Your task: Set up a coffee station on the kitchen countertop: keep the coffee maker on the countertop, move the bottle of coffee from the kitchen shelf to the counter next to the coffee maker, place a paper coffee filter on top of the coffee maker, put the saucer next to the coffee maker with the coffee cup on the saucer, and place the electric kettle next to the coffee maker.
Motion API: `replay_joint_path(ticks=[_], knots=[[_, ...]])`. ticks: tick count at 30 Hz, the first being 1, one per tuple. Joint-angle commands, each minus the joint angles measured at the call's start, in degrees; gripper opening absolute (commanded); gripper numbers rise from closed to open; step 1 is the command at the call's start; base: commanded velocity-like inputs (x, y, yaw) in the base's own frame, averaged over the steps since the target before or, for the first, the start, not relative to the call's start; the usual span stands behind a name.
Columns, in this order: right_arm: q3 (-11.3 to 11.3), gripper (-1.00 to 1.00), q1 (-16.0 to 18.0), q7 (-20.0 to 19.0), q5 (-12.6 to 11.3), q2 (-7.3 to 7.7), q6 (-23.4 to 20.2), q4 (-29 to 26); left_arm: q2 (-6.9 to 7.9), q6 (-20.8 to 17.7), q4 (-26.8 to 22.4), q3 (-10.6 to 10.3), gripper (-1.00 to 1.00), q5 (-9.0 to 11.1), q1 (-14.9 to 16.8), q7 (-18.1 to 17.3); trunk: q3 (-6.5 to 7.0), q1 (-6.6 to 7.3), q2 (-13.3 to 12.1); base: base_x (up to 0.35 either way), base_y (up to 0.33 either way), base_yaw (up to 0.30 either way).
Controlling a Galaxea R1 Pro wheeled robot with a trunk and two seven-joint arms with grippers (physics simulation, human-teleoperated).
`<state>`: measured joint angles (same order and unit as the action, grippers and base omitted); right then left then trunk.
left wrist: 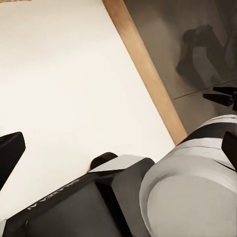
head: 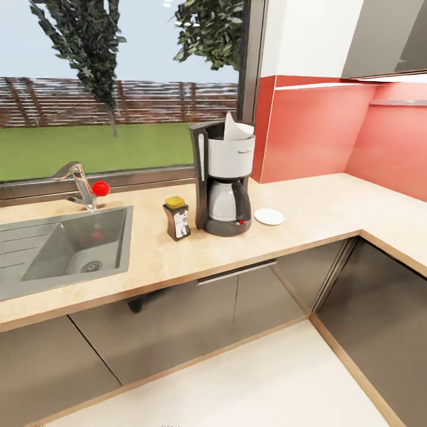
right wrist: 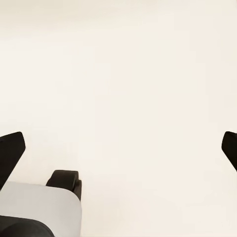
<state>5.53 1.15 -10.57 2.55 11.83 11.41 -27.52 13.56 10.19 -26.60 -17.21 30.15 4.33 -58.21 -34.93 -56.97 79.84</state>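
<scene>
On the tabletop the coffee maker is seen upright with the filter sticking out of its top. The bottle stands just beside it toward the sink, and the saucer lies just beside it on the other side, bare. Cup and kettle are not yet placed.

The left gripper and right gripper are pointed at the floor, their fingers spread wide with nothing held.

The likely risks are judged to be these: the filter, loosely seated, could be knocked out if the kettle is swung in high; the bottle could be toppled by a sideways brush; the saucer could be pushed if the cup is set down off-centre.

Plenty of open room is left past the saucer toward the corner, less between bottle and sink. The front edge is near all three things.
</scene>
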Motion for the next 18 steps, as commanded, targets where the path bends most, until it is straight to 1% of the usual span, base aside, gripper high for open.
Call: replay_joint_path(ticks=[1, 18], knots=[[0.5, 1.00, 0.0, -0.5, 0.3, -0.05, 0.2, 0.0, 0.07, 0.4, 0.0, -0.5, 1.00, 0.4, 0.1, 0.0, -0.05, 0.00, 0.0, 0.000, 0.009, 0.253], [0.4, 1.00, 0.0, -0.5, 0.3, -0.11, 0.2, 0.0, 0.07, 0.4, 0.0, -0.5, 1.00, 0.4, 0.1, 0.0, -0.05, 0.00, 0.0, 0.000, 0.002, 0.266]])
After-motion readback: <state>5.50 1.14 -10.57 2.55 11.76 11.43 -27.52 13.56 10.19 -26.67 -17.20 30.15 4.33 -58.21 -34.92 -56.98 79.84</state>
